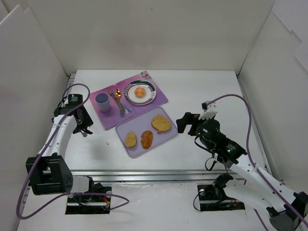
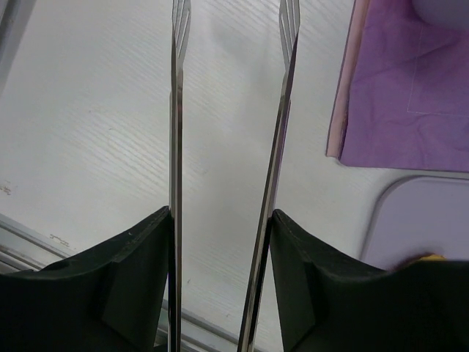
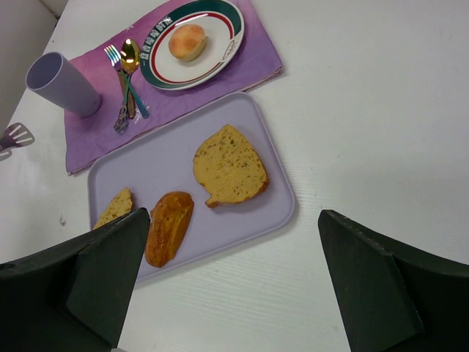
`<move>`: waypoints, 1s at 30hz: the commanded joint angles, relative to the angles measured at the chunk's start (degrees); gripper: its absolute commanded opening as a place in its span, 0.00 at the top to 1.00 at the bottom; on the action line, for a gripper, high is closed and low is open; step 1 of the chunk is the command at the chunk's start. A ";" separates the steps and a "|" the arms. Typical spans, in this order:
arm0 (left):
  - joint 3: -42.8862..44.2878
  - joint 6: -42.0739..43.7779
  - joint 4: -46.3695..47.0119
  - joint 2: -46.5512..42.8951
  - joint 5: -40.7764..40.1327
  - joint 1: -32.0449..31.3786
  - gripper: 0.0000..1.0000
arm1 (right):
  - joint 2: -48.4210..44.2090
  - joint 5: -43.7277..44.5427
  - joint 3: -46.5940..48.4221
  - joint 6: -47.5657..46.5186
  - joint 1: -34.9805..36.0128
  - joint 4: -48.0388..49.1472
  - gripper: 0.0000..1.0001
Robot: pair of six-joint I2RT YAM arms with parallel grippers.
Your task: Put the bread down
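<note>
From above, the bun [image 1: 140, 92] is seen in the middle of a plate [image 1: 151, 86] set on a purple placemat [image 1: 161, 98], which also carries a cup [image 1: 102, 102], behind a lilac tray [image 1: 139, 125] on which three other bread pieces are laid. In the left wrist view, the left gripper [image 2: 221, 214] is pressed against the outer sides of metal tongs [image 2: 176, 132], whose two arms stand apart with nothing between them over the white table [image 2: 88, 110]. In the right wrist view, the right gripper [image 3: 233, 218] is spread wide and empty above the tray, and the bun is shown on the plate well beyond it.
</note>
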 commanded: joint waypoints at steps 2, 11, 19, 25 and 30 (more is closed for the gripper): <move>0.28 -0.51 7.33 1.27 2.22 1.67 0.52 | -0.19 0.32 2.10 0.50 -0.12 3.36 0.02; -1.66 -1.55 10.86 8.82 0.22 1.68 0.50 | -0.72 0.24 2.01 0.41 -0.12 3.10 0.02; -1.30 -1.65 12.87 12.70 0.91 1.68 0.47 | -1.24 -0.03 2.01 0.41 -0.12 3.18 0.02; 0.10 -0.07 14.89 18.14 2.40 1.68 0.47 | -1.24 -0.12 2.10 0.50 -0.20 3.10 0.02; -0.16 0.11 16.92 20.43 2.58 1.68 0.46 | -1.24 -0.29 2.10 0.50 -0.12 3.18 0.02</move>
